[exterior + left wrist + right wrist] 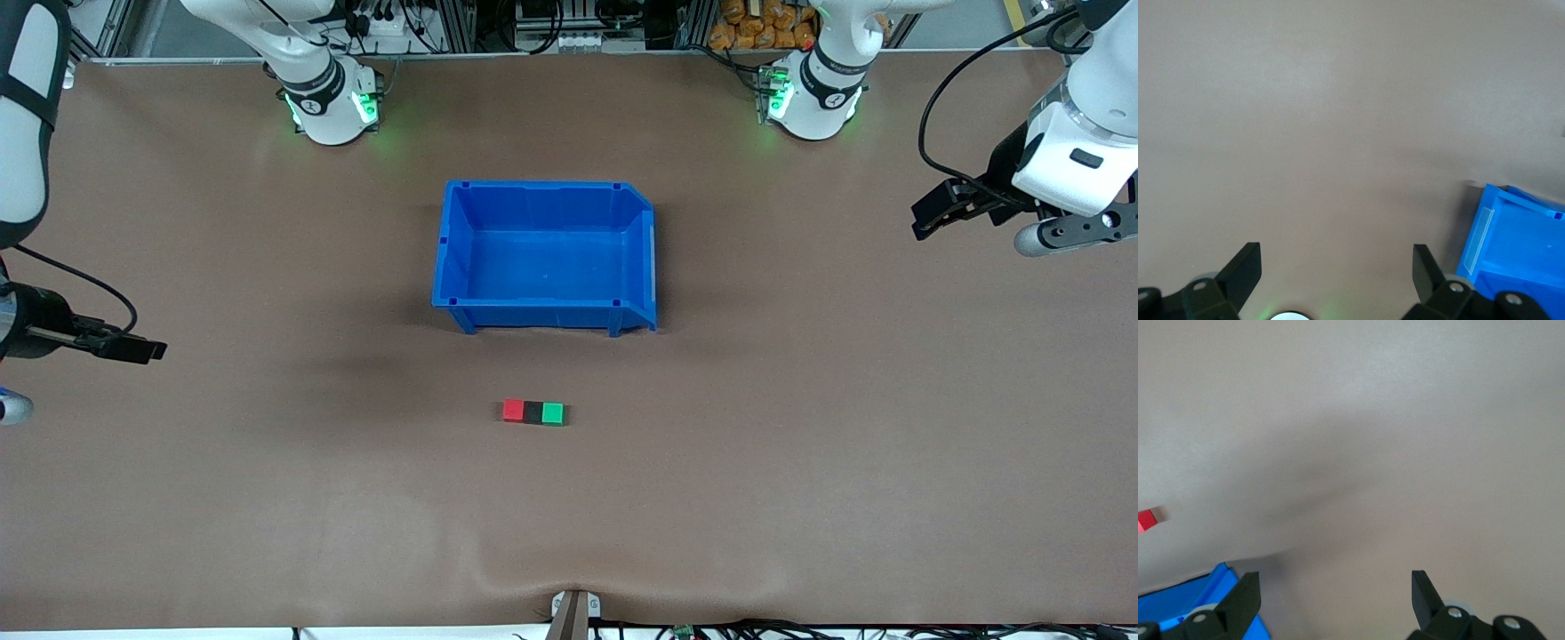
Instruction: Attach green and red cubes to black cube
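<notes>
I see one brown desk [800,462], the biggest thing here, with two white arms based along its robot edge. On it sits one blue bin [544,258], open at the top and nothing in it that I can see; I can read no writing on it, only a clear strip on one wall in the left wrist view.

The left gripper [929,218] hangs in the air over bare desk at the left arm's end; its jaws stand wide apart and hold nothing, which the left wrist view [1337,267] confirms, with a corner of the bin at that view's edge. The right gripper [142,348] hangs over bare desk at the right arm's end, jaws spread wide in the right wrist view [1335,587] and likewise holding nothing. Both arms are well apart from the cubes.

I count three small cubes, one of each colour, nearer the front camera than the bin. They sit touching in one straight row: the red cube [513,410] toward the right arm's end, the black cube [532,412] between, the green cube [553,413] toward the left arm's end. I read no labels on them
</notes>
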Tool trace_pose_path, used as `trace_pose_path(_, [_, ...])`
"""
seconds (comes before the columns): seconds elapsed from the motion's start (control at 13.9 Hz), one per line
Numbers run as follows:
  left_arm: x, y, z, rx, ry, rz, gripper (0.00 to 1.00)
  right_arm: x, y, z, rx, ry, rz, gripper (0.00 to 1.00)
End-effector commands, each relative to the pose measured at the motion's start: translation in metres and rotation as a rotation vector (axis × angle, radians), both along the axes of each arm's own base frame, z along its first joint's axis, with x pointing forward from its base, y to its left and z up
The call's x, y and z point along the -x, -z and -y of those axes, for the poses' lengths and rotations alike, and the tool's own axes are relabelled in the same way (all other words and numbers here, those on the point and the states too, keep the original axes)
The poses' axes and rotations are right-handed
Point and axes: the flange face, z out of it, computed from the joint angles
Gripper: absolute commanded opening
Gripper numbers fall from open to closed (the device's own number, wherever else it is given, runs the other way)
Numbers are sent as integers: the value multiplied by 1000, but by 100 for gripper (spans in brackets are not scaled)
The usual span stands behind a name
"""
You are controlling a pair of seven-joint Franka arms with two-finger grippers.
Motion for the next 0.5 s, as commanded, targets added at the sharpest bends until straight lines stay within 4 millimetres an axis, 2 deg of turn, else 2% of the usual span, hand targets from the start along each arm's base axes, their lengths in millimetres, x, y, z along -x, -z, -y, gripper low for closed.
trace_pose_path(0.0, [-1,-2,0,15,18,4,100,16,-14,12,1,-21,4,100])
trace_pose_path(0.43, [-1,-2,0,15,18,2,100,37,-44,21,-13,-75,36,100])
